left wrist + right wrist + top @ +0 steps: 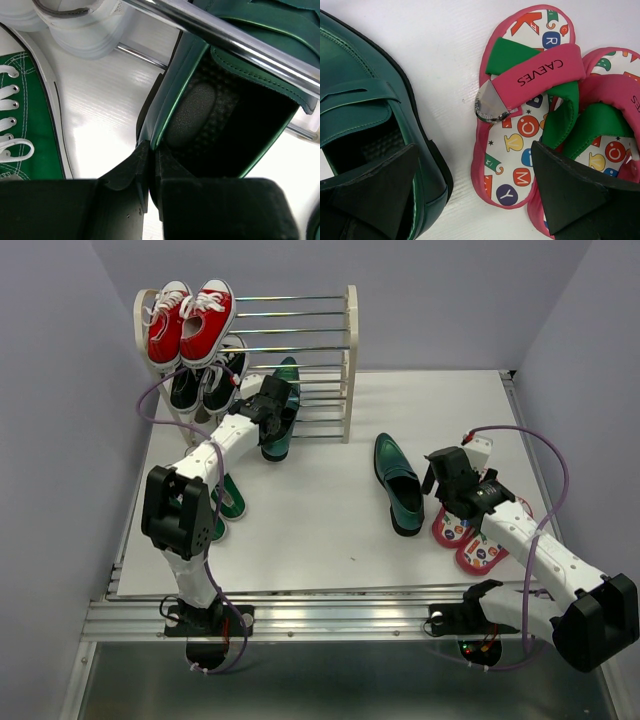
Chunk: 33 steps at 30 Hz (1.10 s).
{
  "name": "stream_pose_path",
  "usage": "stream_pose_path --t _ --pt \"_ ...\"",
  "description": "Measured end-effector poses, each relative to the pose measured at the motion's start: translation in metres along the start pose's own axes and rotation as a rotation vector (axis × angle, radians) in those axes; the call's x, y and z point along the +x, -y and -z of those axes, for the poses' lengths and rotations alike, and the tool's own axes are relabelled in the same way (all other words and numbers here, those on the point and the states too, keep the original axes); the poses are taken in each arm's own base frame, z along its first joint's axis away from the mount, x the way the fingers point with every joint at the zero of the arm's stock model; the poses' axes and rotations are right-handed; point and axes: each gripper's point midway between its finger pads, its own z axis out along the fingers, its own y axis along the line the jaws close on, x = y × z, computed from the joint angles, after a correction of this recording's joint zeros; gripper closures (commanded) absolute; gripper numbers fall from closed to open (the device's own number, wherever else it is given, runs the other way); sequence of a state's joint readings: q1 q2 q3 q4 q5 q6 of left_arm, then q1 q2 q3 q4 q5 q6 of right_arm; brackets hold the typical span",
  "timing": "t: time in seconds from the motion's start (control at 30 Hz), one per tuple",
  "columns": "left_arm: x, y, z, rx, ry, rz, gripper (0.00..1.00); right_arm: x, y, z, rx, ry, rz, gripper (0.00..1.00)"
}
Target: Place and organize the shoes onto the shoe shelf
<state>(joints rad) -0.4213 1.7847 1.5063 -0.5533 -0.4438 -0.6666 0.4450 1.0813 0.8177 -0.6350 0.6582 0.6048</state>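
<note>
Bright even light; soft shadows; table (110,120) glare; shoe shelf (225,36) rod blurred.

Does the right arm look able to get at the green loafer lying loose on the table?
Probably yes. The right gripper hangs open just beside the loafer, with nothing lying between them; the flip-flops lie on its other side, out of the way.

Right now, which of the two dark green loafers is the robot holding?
The loafer at the shoe shelf: the left gripper is pinched on its side wall. The other loafer lies free mid-table.
</note>
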Motion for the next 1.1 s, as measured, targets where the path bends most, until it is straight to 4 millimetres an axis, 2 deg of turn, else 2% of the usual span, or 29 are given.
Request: stream_pose_path --t 0.37,1.1 --pt "-0.003 -0.001 -0.003 -0.014 0.009 0.031 1.00 0.000 0.000 0.000 -0.002 0.000 0.001 0.00" --pt "-0.007 0.004 -0.026 -0.050 0.018 0.062 1.00 -0.002 0.000 0.002 -0.007 0.006 -0.003 0.00"
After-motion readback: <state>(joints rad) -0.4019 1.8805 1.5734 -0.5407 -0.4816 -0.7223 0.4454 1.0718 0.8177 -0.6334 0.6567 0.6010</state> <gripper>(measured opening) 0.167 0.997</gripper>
